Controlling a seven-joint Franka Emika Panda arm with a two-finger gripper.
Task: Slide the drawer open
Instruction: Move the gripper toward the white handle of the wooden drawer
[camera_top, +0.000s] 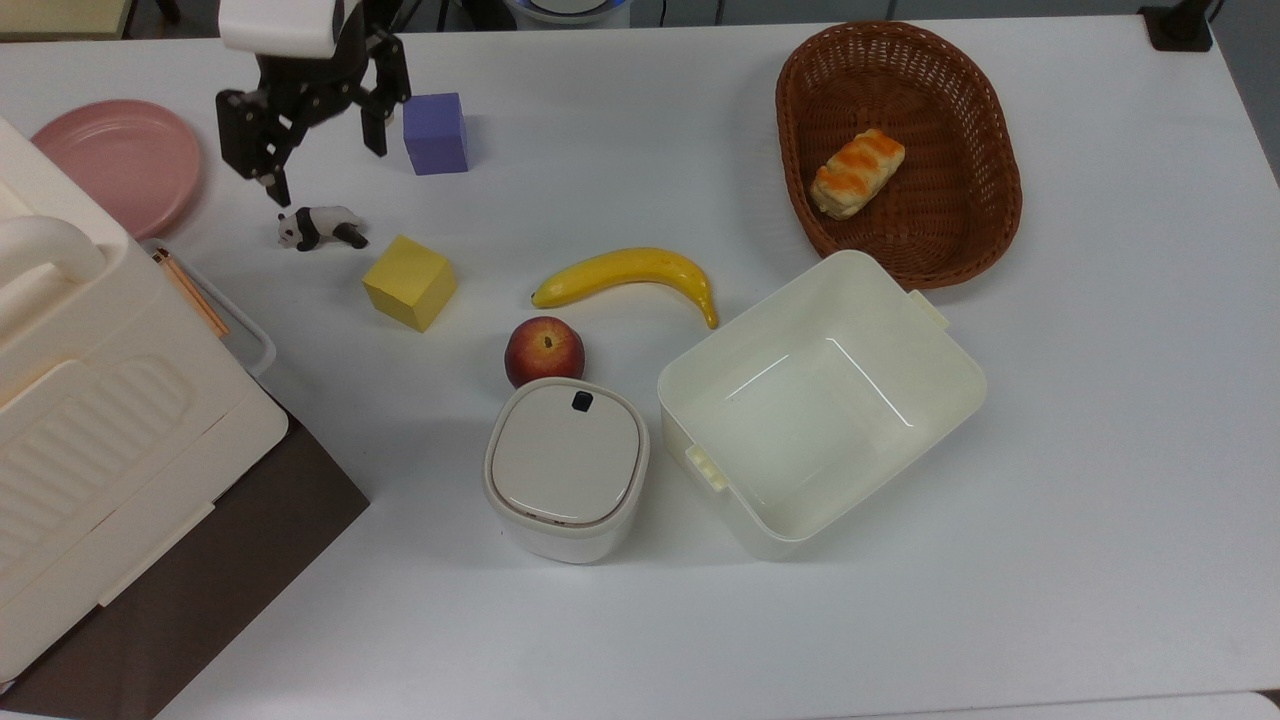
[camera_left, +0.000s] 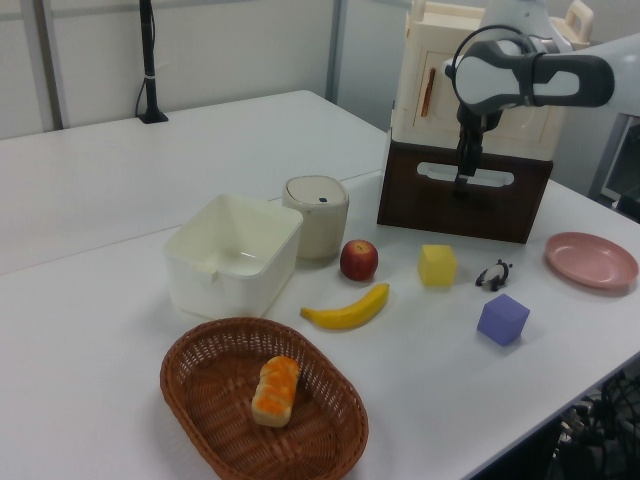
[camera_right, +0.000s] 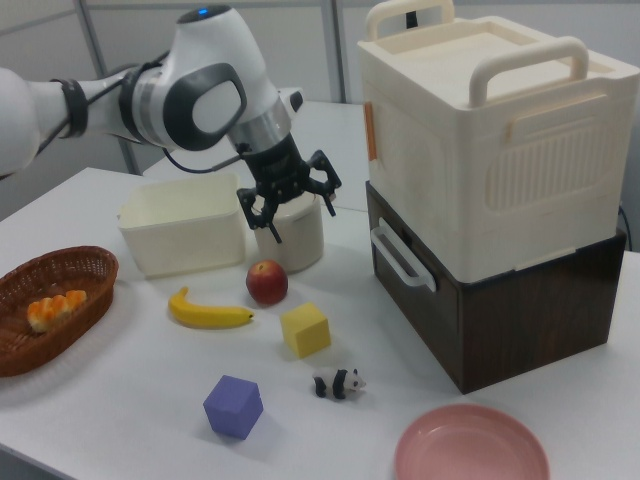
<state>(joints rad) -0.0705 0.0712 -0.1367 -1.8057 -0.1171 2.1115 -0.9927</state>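
The drawer (camera_right: 425, 305) is the dark brown wooden box under a cream case, with a white loop handle (camera_right: 400, 258) on its front. Its front panel sits flush with the box. The top view shows the handle (camera_top: 252, 345) poking out at the top view's left, beside the dark wood (camera_top: 230, 560). My gripper (camera_top: 325, 165) hangs open above the table, just beyond the toy panda, with nothing between its fingers. It stands apart from the handle. In the left view the gripper (camera_left: 465, 168) lines up in front of the handle (camera_left: 490, 178). In the right view the gripper (camera_right: 300, 215) points down.
A cream ribbed case (camera_right: 480, 130) sits on the drawer box. Near the gripper lie a toy panda (camera_top: 320, 228), purple cube (camera_top: 435, 133), yellow cube (camera_top: 410, 282) and pink plate (camera_top: 120, 160). Farther off are a banana (camera_top: 625, 275), apple (camera_top: 543, 350), lidded bin (camera_top: 565, 470), cream square bin (camera_top: 900, 330) and basket (camera_top: 990, 200).
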